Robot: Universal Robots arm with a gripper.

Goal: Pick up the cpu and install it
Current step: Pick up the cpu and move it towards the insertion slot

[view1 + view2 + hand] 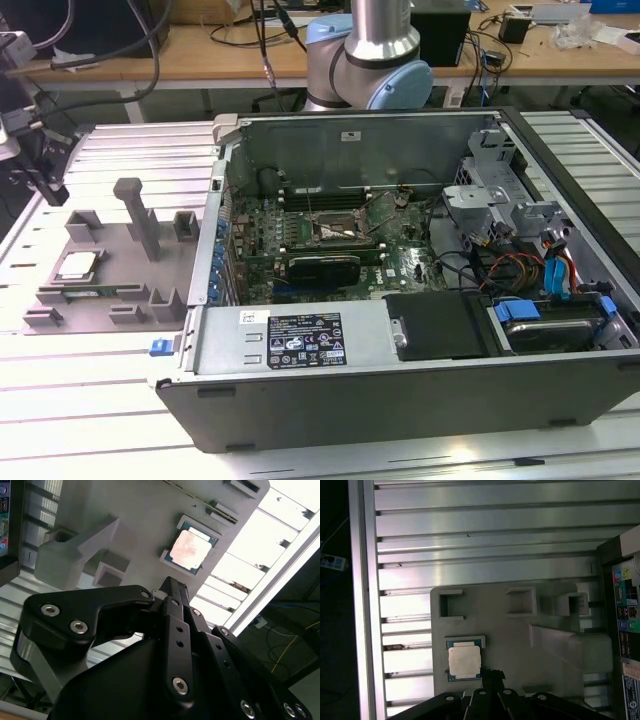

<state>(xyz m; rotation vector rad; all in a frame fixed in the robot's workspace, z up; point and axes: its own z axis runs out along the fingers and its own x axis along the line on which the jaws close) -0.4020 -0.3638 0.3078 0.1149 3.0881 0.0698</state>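
At the exterior view's left, the cpu rests on a grey fixture; my closed, empty tool hangs nearby.

Shiny metal cpu — matt plastic fixture

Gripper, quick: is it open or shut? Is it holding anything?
Gripper: shut, holding nothing. The cpu lies on the grey fixture.

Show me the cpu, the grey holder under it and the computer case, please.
cpu [464, 661]: first wrist view, on its shiny metal top.
grey holder [510, 645]: first wrist view, on a bare flat part of its plate.
computer case [420, 395]: exterior view, on its dark outer side wall.
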